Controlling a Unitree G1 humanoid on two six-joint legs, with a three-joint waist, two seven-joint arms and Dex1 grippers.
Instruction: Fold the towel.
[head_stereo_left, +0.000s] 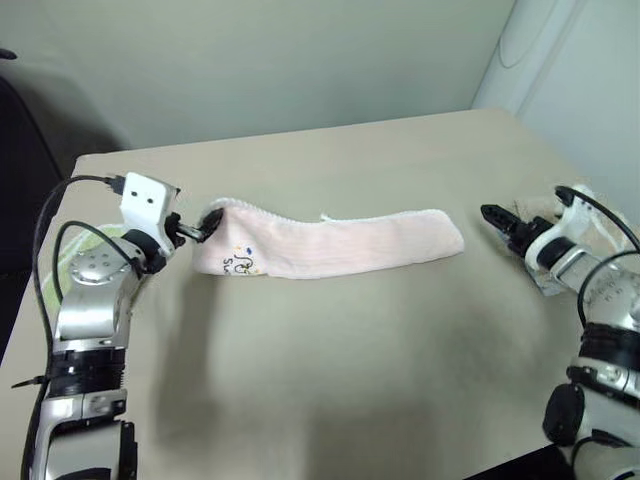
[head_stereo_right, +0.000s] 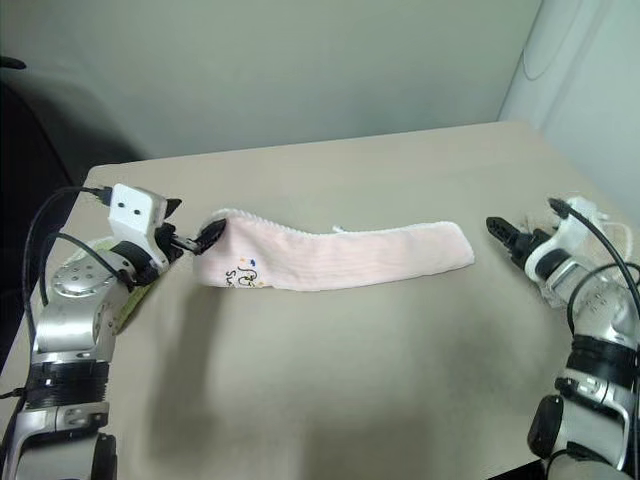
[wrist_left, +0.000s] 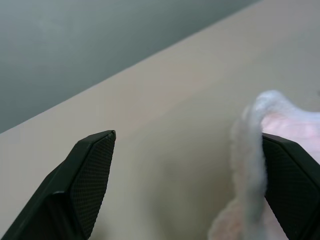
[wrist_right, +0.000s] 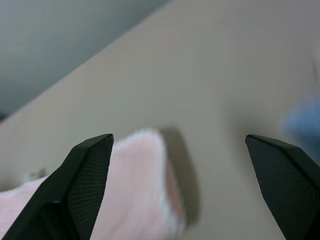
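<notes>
On the beige table (head_stereo_left: 330, 370) lies the pale pink terry towel (head_stereo_left: 340, 246), folded long; left gripper (head_stereo_left: 200, 226) and right gripper (head_stereo_left: 497, 220) gape empty; next, probably pinch both ends and hold it stretched out.

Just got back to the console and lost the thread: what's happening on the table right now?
The pale pink terry towel with white edging lies on the beige table as a long narrow folded strip. Both grippers are open at its ends: the left gripper is right at the end with the small dark printed mark, the towel's white edge resting against one of its fingers, while the right gripper sits apart from the other end, holding nothing.
</notes>
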